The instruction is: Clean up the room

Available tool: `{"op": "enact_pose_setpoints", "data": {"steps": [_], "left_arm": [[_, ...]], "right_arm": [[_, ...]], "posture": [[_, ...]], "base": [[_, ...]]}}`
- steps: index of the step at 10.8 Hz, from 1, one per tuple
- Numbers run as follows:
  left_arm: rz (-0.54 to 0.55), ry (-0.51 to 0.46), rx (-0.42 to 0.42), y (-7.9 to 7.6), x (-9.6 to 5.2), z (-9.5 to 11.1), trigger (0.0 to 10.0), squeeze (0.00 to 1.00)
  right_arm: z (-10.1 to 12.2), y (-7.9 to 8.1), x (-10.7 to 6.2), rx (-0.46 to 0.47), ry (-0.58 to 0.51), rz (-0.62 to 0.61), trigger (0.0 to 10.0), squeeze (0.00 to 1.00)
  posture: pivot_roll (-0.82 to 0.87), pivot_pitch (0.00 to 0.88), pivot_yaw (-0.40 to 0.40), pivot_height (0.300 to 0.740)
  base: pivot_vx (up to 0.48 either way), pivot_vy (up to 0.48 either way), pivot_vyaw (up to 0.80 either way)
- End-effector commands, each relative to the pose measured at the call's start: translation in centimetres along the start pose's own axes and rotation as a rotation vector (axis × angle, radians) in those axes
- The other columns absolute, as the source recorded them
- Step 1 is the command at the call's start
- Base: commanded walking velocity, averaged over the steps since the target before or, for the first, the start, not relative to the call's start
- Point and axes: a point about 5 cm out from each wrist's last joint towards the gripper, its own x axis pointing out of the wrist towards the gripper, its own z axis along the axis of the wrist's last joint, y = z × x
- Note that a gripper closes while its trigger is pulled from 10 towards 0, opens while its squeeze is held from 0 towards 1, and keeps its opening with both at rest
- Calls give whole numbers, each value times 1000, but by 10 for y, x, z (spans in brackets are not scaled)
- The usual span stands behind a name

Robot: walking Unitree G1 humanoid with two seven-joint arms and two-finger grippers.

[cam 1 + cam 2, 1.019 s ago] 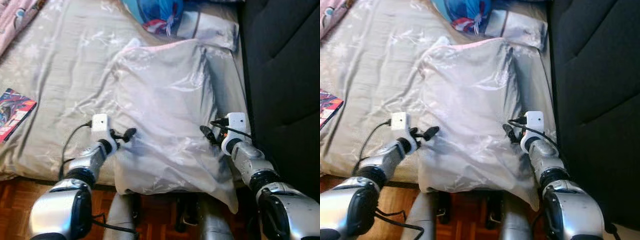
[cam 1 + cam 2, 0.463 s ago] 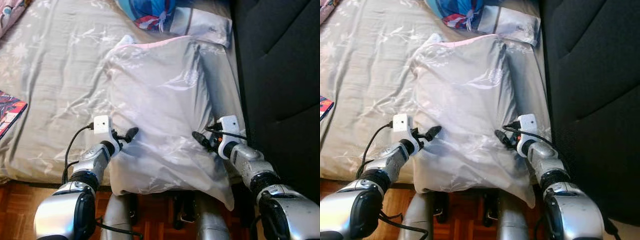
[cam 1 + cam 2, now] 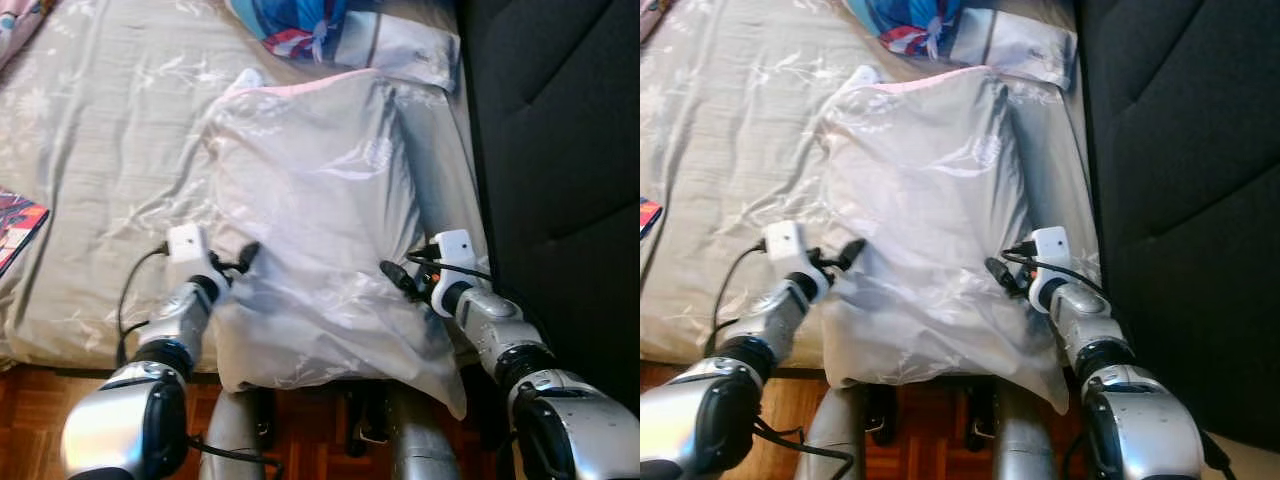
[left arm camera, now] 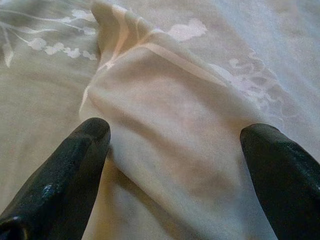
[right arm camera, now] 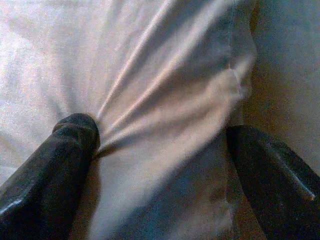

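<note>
Lying between left pincer and right pincer, pillow touches both

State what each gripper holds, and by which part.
Nothing gripped yet: the left gripper and right gripper straddle the pillow at its two side edges, fingers open.

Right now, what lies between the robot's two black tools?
A silvery satin pillow spans the gap between left tool and right tool, seen in the left eye view.

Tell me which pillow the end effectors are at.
The big pale grey pillow at the bed's near edge, between the left end effector and right end effector; the blue patterned one lies beyond.
</note>
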Motion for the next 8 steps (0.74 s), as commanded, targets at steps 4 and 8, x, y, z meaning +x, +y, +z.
{"op": "enact_pose_setpoints", "data": {"steps": [4, 8], "left_arm": [[13, 64, -54, -4, -2, -18, 10000, 0], [107, 176, 37, 10, -9, -33, 10000, 0]], "right_arm": [[-9, 8, 3, -13, 19, -10, 10000, 0], [-14, 12, 4, -38, 57, 18, 10000, 0]], "posture": [[30, 513, -82, 660], [35, 535, -96, 660]], "base": [[0, 0, 0], [0, 0, 0]]}}
